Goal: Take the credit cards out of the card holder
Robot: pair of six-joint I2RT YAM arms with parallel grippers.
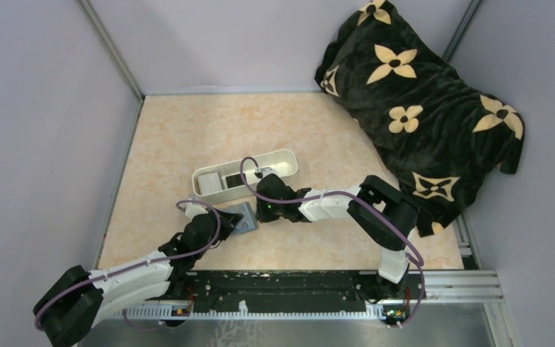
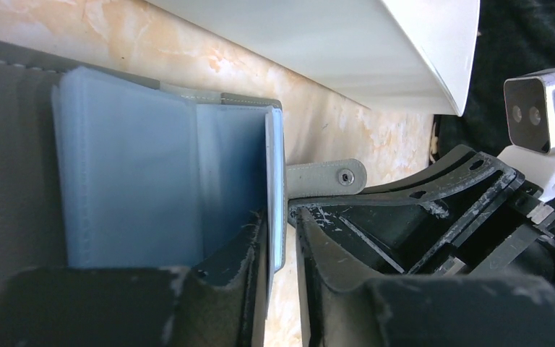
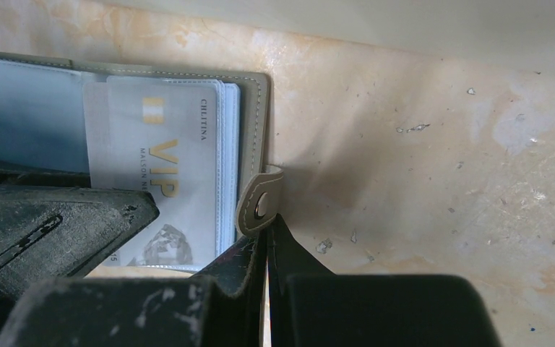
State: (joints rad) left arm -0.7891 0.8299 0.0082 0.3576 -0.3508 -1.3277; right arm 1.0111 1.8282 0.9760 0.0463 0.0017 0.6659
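The grey card holder [image 1: 244,215] lies open on the table between my two grippers. In the right wrist view a pale VIP credit card [image 3: 165,170] sits in a clear sleeve of the card holder [image 3: 254,108]. My left gripper [image 2: 280,217] stands narrowly open around an upright blue-grey sleeve edge [image 2: 277,166]. That edge touches the left finger, and a gap shows before the other finger. My right gripper [image 3: 267,225] is shut, its tips at the holder's snap tab [image 3: 259,204]. I cannot tell whether the tips pinch the tab. More cards [image 1: 217,180] lie in the white tray.
The long white tray [image 1: 278,160] stands just behind the holder, close to both grippers. A black blanket with cream flowers [image 1: 419,108] is heaped at the back right. Grey walls close in the table on the left, right and far sides.
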